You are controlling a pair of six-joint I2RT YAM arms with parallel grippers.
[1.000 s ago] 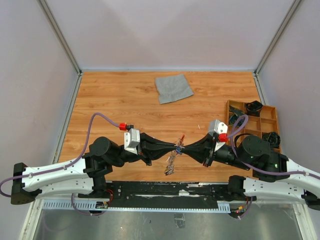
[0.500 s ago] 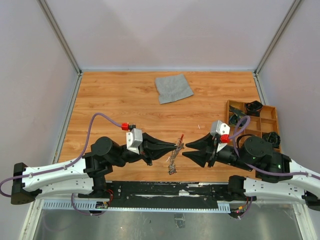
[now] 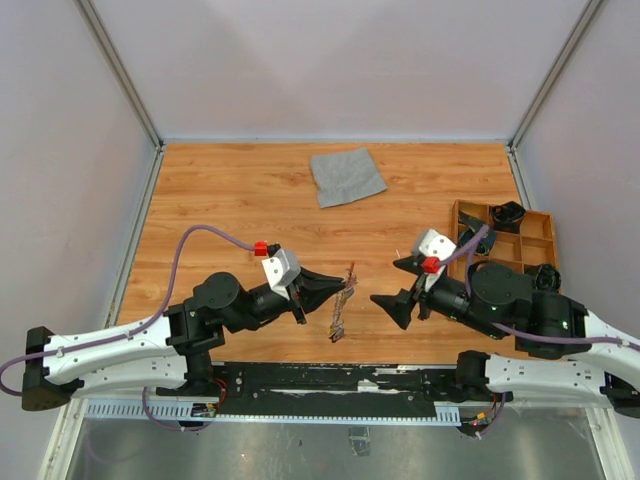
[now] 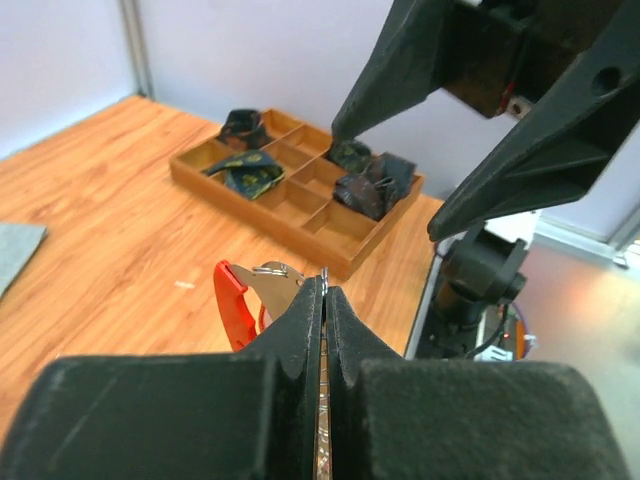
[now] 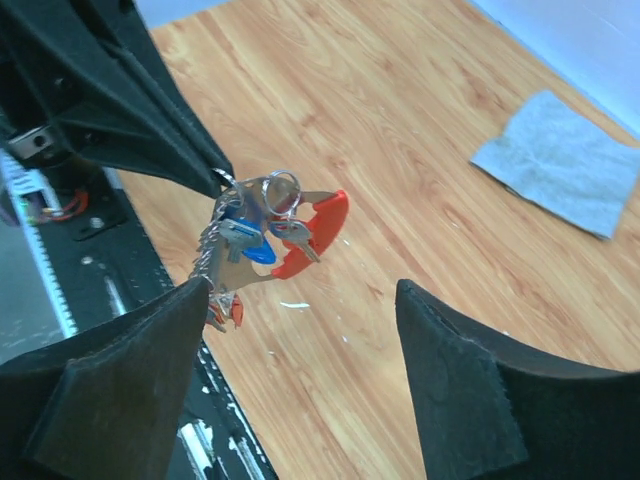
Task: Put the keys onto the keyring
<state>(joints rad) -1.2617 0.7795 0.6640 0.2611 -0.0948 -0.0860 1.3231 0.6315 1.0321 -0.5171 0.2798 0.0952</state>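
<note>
One cluster, the keyring [image 5: 312,232] with its keys [image 5: 255,250], hangs long-axis downward from the left gripper [image 4: 325,290], jaws pinched shut on it, just left of the right gripper [image 3: 385,282], jaws spread and empty.

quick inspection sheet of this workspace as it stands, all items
surface: wooden table, no spills seen
job's things: red keyring held off the table, chain dangling; keys bunched at it
clutter: grey cloth at the far side; tray at the right with dark items
claws: left claw shut on keyring; right claw open, holding nothing
cables: purple cable looped over left arm, another over right
surroundings: pale walls, metal posts
</note>
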